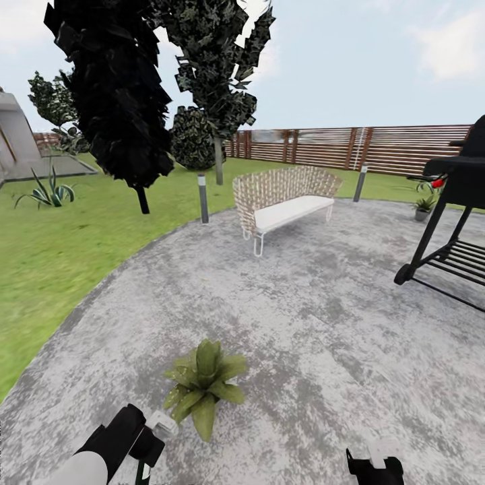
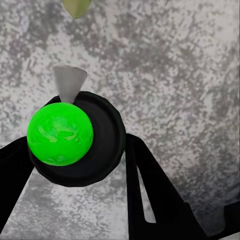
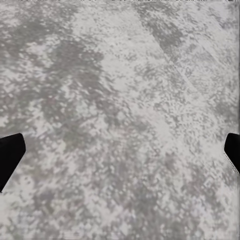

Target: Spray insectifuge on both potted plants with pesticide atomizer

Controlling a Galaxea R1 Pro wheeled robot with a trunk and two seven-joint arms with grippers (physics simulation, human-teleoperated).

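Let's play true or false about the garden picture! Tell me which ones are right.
1. The near potted plant sits on the grey patio. True.
2. The wicker bench stands on the grass. False: it stands on the patio.
3. The right fingers hold a bottle. False: they are wide apart, with bare patio between them.
4. The left fingers sit around the pesticide atomizer. True.
5. The black grill is at the left. False: it is at the right.

Bright, even, shadowless daylight; coarse textures.
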